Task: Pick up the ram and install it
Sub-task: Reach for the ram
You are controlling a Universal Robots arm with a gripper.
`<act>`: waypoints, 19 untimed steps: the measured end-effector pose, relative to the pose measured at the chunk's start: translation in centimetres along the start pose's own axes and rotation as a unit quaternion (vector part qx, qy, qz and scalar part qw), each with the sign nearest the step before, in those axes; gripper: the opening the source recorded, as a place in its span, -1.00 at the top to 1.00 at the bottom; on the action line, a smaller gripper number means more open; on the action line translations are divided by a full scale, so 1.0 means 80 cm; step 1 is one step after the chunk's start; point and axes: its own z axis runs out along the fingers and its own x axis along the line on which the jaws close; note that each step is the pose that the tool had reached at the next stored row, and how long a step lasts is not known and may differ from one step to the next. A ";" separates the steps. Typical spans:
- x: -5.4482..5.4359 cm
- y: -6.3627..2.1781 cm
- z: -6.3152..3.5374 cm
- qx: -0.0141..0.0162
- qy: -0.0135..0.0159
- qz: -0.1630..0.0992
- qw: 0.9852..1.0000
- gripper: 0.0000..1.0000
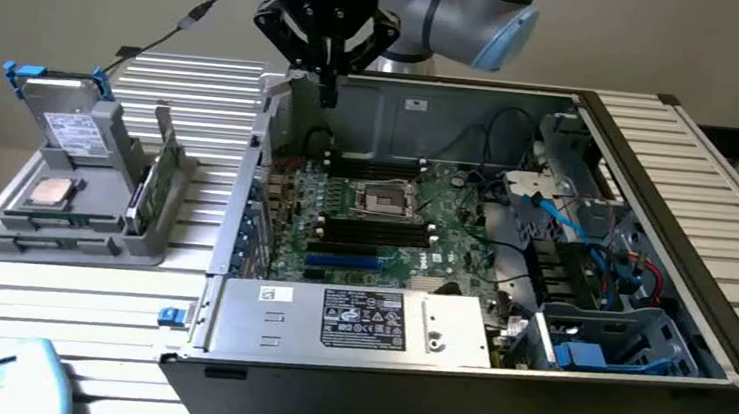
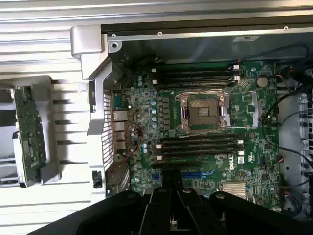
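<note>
The ram [image 1: 155,176] is a thin green stick standing on edge in a grey holder [image 1: 87,227] on the exterior view's left, outside the computer case. In the wrist view the ram [image 2: 29,133] lies off to the side of the case wall. My gripper [image 1: 329,85] hangs above the case's back left corner, over the green motherboard [image 1: 455,225], well apart from the ram. Its black fingers [image 2: 165,203] are shut together with nothing between them. Black memory slots [image 2: 198,145] lie empty beside the processor socket [image 2: 203,111].
The open computer case [image 1: 686,255] holds cables and drive bays on the exterior view's right and a silver power supply [image 1: 360,317] in front. The holder also carries a silver processor chip [image 1: 50,192] and a hard drive [image 1: 75,126]. The slatted table [image 1: 67,301] surrounds everything.
</note>
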 end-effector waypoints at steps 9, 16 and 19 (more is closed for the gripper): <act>0.000 0.000 0.000 0.000 0.000 0.000 1.000 0.80; 0.006 0.000 0.000 0.000 0.000 0.000 1.000 0.80; 0.020 0.002 0.000 0.000 0.000 0.000 1.000 0.80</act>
